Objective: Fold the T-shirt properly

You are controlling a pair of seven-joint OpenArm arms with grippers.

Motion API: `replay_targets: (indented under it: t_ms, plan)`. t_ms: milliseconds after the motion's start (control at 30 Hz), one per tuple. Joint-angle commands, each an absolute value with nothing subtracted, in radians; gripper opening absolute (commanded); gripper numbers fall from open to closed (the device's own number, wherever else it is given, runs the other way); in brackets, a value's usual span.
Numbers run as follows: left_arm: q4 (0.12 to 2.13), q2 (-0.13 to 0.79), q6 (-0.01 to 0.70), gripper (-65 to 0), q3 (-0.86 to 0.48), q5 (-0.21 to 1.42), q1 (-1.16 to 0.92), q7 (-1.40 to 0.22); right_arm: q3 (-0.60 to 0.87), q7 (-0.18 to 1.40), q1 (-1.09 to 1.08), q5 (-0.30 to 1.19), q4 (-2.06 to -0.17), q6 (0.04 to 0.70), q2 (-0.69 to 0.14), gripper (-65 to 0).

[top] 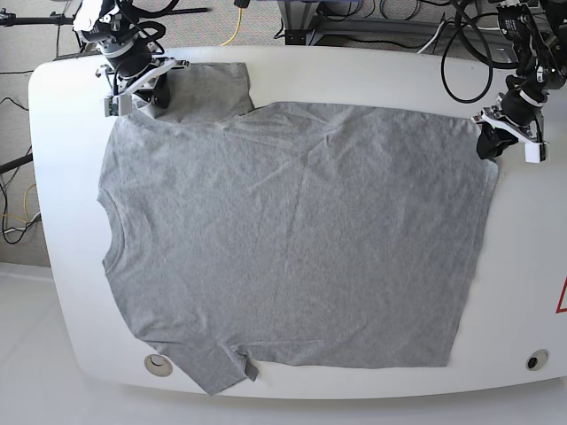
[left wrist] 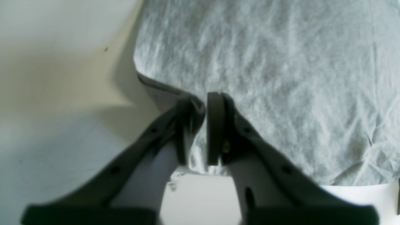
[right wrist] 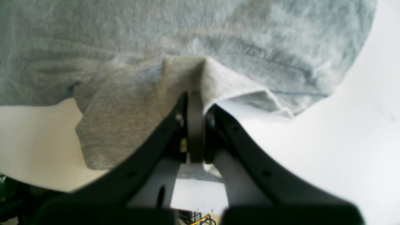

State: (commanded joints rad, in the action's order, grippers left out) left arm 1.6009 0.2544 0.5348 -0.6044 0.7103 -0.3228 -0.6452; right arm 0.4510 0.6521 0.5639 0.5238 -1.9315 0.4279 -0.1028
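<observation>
The heather-grey T-shirt (top: 292,239) lies spread flat on the white table (top: 62,177), plain side up, with its collar to the left and its hem to the right. At the far left my right gripper (top: 146,93) is shut on the cloth where the far sleeve meets the shoulder. The right wrist view shows the fabric (right wrist: 131,118) pinched into a raised ridge at that gripper (right wrist: 195,93). At the far right my left gripper (top: 487,146) sits on the far hem corner. In the left wrist view this gripper (left wrist: 206,100) has its pads closed on the slightly lifted shirt edge (left wrist: 281,78).
Cables and stand legs (top: 354,13) crowd the floor beyond the table's far edge. Two round holes (top: 159,363) (top: 534,360) sit near the front edge. The near sleeve (top: 208,372) reaches almost to the front edge of the table.
</observation>
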Motion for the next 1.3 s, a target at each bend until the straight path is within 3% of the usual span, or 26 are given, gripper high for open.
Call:
replay_targets:
  t_ms: [267, 733, 1300]
  plan:
    - [1.59, 0.252, 0.531, -64.9, -0.605, 0.708, -0.323, -0.648, 0.45, 0.664, 0.546, 0.575, -1.937, 0.436, -0.112, -64.8]
    - [1.549, 0.254, 0.537, -56.1, -0.604, 0.719, -0.331, -0.678, 0.437, 0.654, 0.583, 0.558, -1.935, 0.429, -0.122, -64.5]
    - [1.554, 0.252, 0.537, -56.9, -0.6, 0.722, -0.294, -0.683, 0.449, 0.659, 0.56, 0.568, -1.941, 0.434, -0.129, -65.0]
